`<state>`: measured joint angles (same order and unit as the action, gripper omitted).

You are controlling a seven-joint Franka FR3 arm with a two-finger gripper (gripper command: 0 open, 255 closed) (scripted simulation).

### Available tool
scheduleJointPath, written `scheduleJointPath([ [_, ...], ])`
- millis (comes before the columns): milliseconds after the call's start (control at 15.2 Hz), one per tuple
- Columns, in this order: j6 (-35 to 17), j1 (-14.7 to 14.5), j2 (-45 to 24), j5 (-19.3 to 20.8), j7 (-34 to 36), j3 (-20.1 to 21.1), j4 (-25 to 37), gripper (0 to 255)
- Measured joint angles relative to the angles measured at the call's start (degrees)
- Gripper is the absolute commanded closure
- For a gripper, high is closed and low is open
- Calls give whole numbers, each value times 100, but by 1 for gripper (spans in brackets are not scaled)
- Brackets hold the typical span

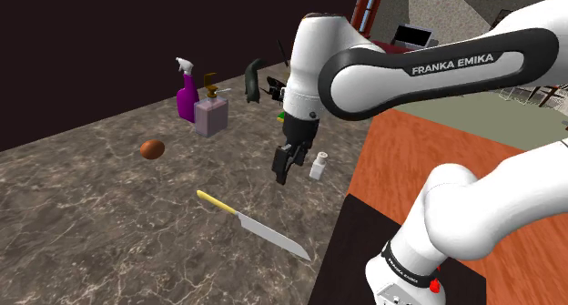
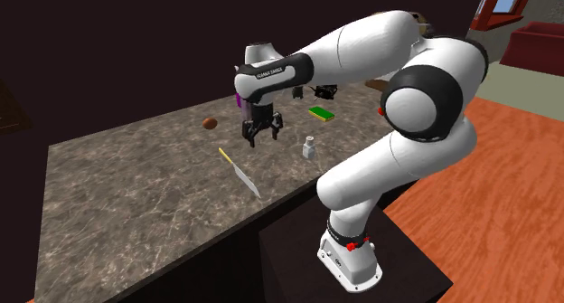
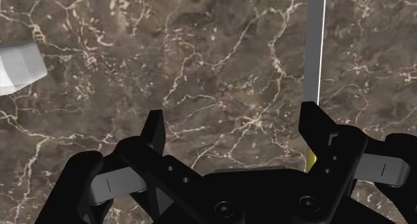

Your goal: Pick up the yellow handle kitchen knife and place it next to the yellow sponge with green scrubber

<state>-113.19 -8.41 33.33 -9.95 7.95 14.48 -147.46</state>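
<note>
Jaws wide apart, nothing between them. Gripper (image 3: pixel 234 132) hangs above bare counter (image 3: pixel 200 49), fingers pointing down, not touching anything; in the shoulder view it (image 1: pixel 287 162) sits clear of the surface.

Knife (image 1: pixel 255 226) lies flat on the dark marbled counter, near the edge by the stand. Its yellow handle points to the shoulder view's left and its blade tip to the lower right. In the wrist view the grey blade (image 3: pixel 314 42) runs off past one finger (image 3: pixel 314 126), with a sliver of yellow behind that finger. So the knife is beside the jaws, not between them.

Small white bottle (image 1: pixel 318 167) stands near the gripper, on the side away from the knife. Sponge (image 2: pixel 321 112), green face up, lies farther back on the counter, well apart from the knife (image 2: pixel 239 173). Brown round thing (image 1: pixel 152 148) and purple spray bottle (image 1: pixel 187 94) are off to the shoulder view's left.

Handling, as a judgement: stiff, light, thin, lying flush, so the blade is hard to pinch and probably slippery. Better to grip across the yellow handle, which is thicker. The blade end will likely sag if it is held far back on the handle. The gripper needs to shift sideways over the handle before descending.
</note>
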Motion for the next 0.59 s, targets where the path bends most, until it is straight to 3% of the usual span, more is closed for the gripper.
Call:
scheduleJointPath([
  [594,-1416,-292,-1529,-84,682,910,273,0],
])
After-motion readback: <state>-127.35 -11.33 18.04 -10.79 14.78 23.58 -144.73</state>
